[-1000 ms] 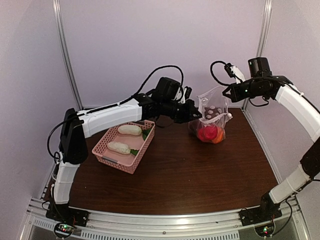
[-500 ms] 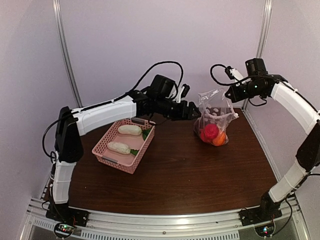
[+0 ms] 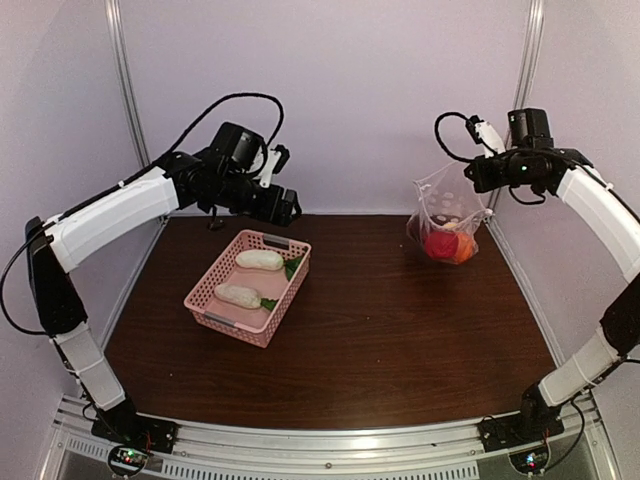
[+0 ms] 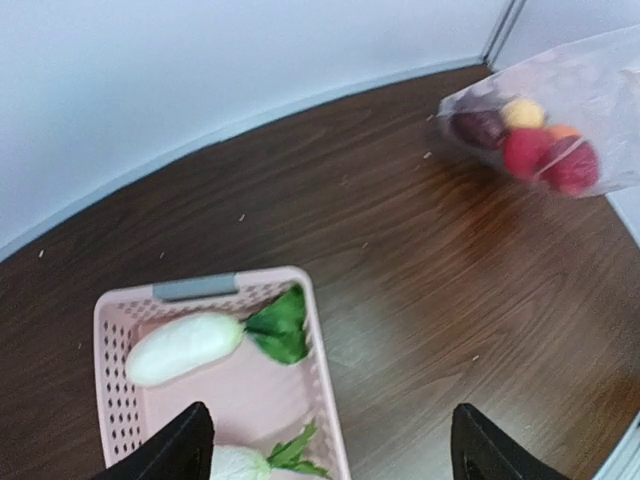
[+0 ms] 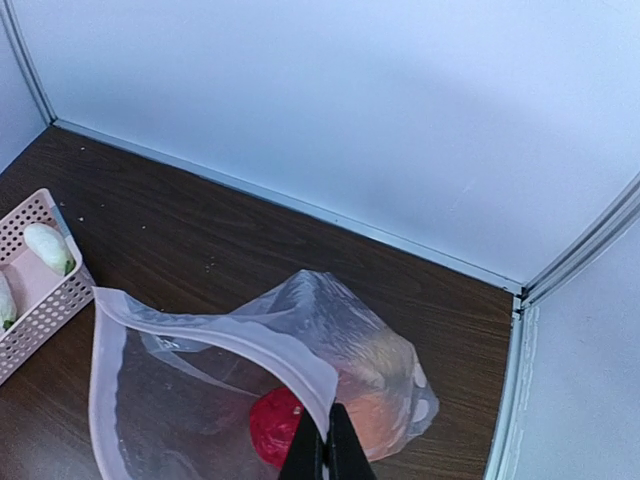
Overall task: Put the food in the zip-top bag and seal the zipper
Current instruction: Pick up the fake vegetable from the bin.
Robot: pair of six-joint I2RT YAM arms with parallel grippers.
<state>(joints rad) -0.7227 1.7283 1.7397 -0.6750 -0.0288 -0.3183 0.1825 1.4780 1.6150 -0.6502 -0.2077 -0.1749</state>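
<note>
A clear bag [image 3: 443, 212] is seen from overhead hanging from the right pincer [image 3: 480, 183] at the far right corner of the worktop [image 3: 400, 340]. Whether its bottom touches the wood cannot be told. Through the plastic only a red piece [image 3: 439, 244] and an orange piece [image 3: 463, 247] are made out from there. More is given by the left wrist view, where a dark purple piece [image 4: 478, 127], a yellow piece [image 4: 522, 112] and a second red piece [image 4: 577, 166] are shown bunched with them at the low end of the bag.

The grip itself is shown only by the right wrist view. There the right pincer is seen closed tight on the mouth edge of the bag. The zipper strip [image 5: 200, 325] is seen curving away to the left, and the mouth is left gaping.

The left pincer [image 3: 287, 207] is held high near the far end of a pink basket [image 3: 225, 318], well apart from the bag. From overhead its state cannot be read. In its own view the fingers [image 4: 185, 450] are seen spread wide, with nothing held between them. Two white radishes are lying in the basket, the far radish [image 3: 259, 260] and the near radish [image 3: 238, 296]. Their green leaves [image 4: 278, 325] are turned toward the basket's right wall. The near radish is cut off at the bottom edge of the left wrist view, though it is shown whole from overhead.
</note>
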